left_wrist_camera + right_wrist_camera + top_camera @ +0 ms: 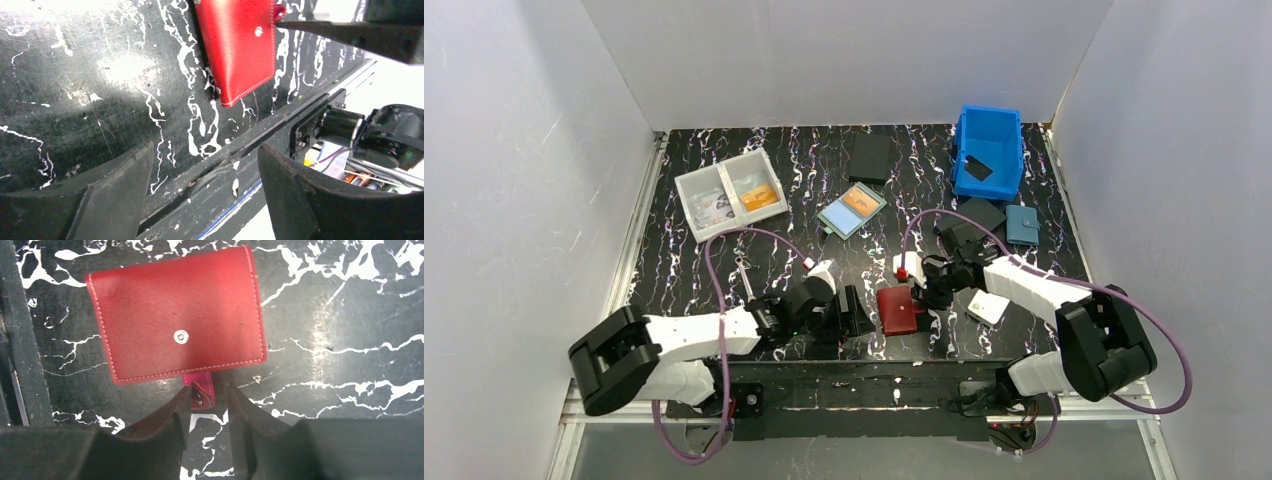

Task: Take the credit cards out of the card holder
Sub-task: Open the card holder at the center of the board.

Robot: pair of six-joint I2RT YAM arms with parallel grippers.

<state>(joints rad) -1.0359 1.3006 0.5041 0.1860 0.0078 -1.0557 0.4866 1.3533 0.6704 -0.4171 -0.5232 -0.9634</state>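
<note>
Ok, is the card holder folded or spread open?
Folded: the card holder lies flat, red outside up, no lining showing; its snap tab sticks out unfastened.

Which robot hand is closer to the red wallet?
Right. The right gripper straddles the snap tab of the red wallet. The left gripper sits open off the wallet's other side, not touching.

holder point(180, 315) folded: you can't see its inside | left wrist: holder's top cut off | tray point(729, 193) contents: too small
</note>
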